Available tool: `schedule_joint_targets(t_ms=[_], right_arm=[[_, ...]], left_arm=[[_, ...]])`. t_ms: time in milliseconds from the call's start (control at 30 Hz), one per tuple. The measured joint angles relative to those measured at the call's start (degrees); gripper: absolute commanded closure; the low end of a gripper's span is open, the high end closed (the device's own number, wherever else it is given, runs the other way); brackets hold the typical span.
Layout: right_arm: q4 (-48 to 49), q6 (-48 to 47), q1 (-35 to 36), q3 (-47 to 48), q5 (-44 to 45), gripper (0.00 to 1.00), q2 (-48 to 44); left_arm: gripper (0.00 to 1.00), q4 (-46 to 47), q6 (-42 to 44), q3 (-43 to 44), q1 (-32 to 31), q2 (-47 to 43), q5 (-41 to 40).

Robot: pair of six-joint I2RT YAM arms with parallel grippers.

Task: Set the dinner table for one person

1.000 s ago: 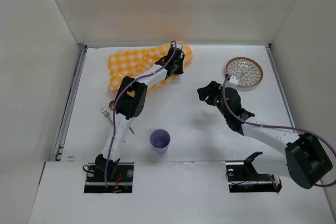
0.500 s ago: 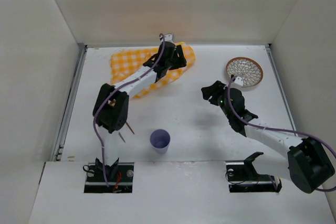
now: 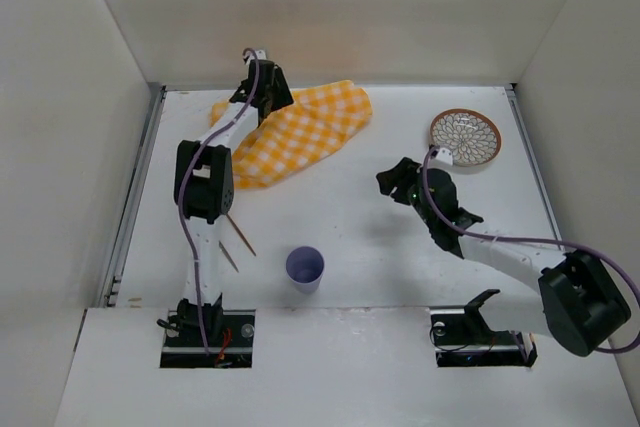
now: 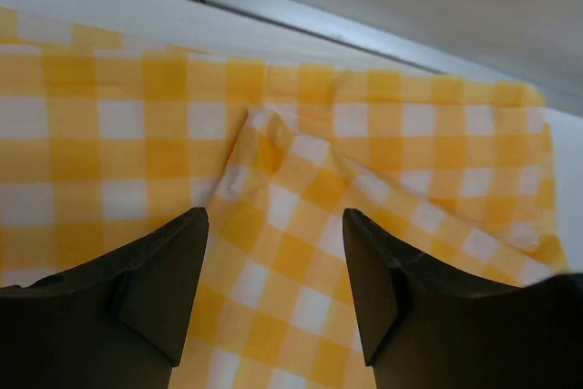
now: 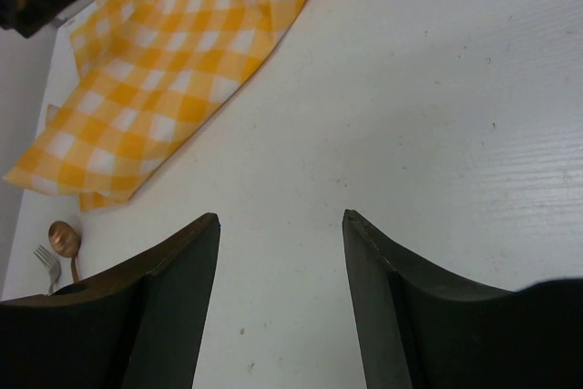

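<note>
A yellow-and-white checked cloth (image 3: 300, 132) lies spread at the back of the white dinner table (image 3: 350, 237). My left gripper (image 3: 268, 103) hangs over the cloth's back left part. In the left wrist view it (image 4: 273, 216) is open just above the cloth (image 4: 301, 252), nothing between its fingers. My right gripper (image 3: 392, 177) is open over bare table (image 5: 383, 116) right of centre, holding nothing. A patterned plate (image 3: 465, 136) sits at the back right. A purple cup (image 3: 305, 268) stands upright near the front centre.
Two thin brown handles (image 3: 238, 237) lie left of the cup, partly under my left arm. In the right wrist view a copper spoon (image 5: 62, 239) and a fork (image 5: 44, 260) lie at the far left. White walls close in the table on three sides.
My left gripper opened, let go of the cloth and swung from its right end to its back left. The cloth now lies flatter and wider. The right arm barely moved.
</note>
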Motion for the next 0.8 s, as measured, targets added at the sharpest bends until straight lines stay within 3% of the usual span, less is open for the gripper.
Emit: schedule_joint_targets(t_ms=[267, 567, 800], right_arm=[[0.02, -0.28, 2.82, 1.55, -0.24, 0.38, 2.64], [0.04, -0.7, 4.87, 2.86, -0.63, 0.38, 4.83], [0.09, -0.7, 5.14, 3.08, -0.83, 0.38, 5.25]], left_arm=[[0.41, -5.27, 3.28, 11.78, 2.23, 14.05, 8.72], [0.49, -5.88, 4.72, 15.23, 2.71, 15.28, 11.3], [0.49, -6.25, 5.57, 15.58, 2.49, 16.79, 11.28]])
